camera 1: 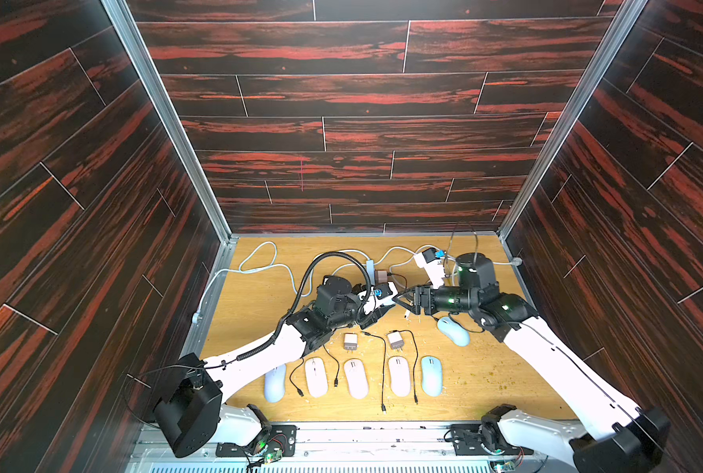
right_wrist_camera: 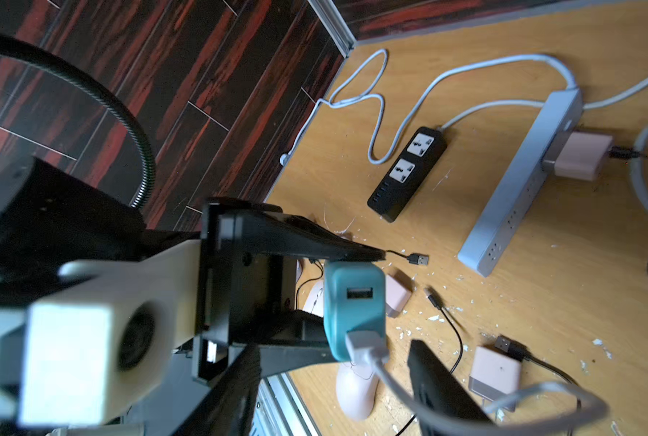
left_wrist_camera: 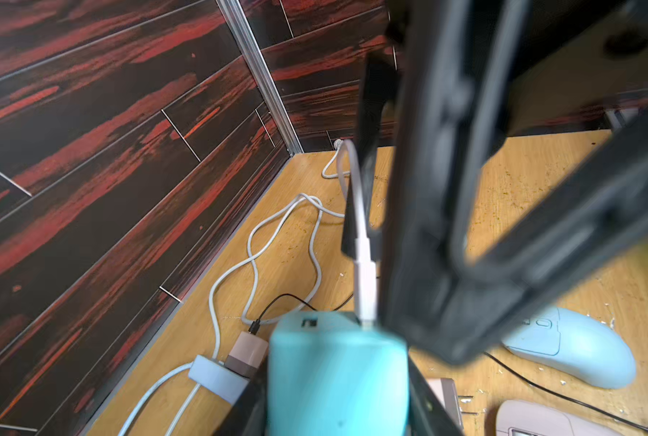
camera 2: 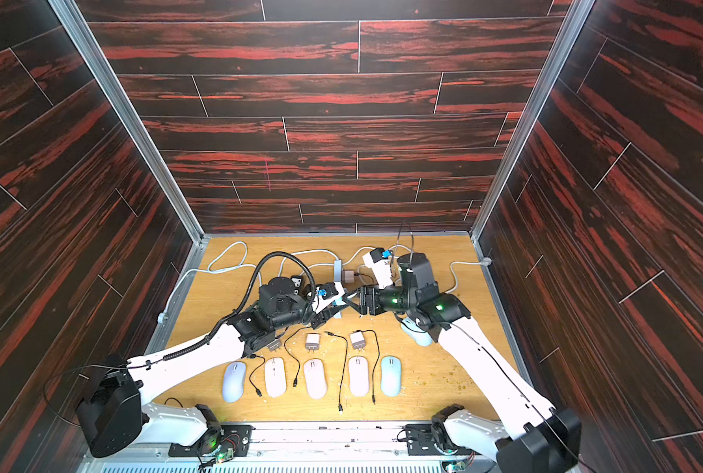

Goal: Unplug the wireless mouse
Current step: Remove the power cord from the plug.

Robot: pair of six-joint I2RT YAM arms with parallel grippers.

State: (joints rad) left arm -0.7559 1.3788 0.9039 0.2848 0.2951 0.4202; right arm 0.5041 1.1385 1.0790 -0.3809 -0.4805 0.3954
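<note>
Left gripper: the left gripper [right_wrist_camera: 352,305] is clamped above and below on a teal block-shaped plastic charging adapter [left_wrist_camera: 337,377]; it holds the block above the light wooden tabletop [camera 1: 255,315], mid-scene
Right gripper: the right gripper [camera 1: 403,301] meets it from the right; its jaws are parted and stand either side of the white plastic plug [left_wrist_camera: 365,287]; no squeeze on the plug shows, so it appears to hold nothing
Plug: seated in the adapter's end face; its white cable [left_wrist_camera: 356,181] arcs away, and where it ends cannot be traced
Mouse: a pale blue oval wireless mouse [camera 1: 454,331] lies on the table right of centre, just beside the right arm; likely the one on this cable, though the link is hidden
Done: adapter picked up and steadied; a row of five pale mice [camera 1: 356,379] at the near edge lies among loose black cables [camera 1: 383,368], seemingly free already
Left: close on the plug; draw it straight out of the adapter; set both pieces down
</note>
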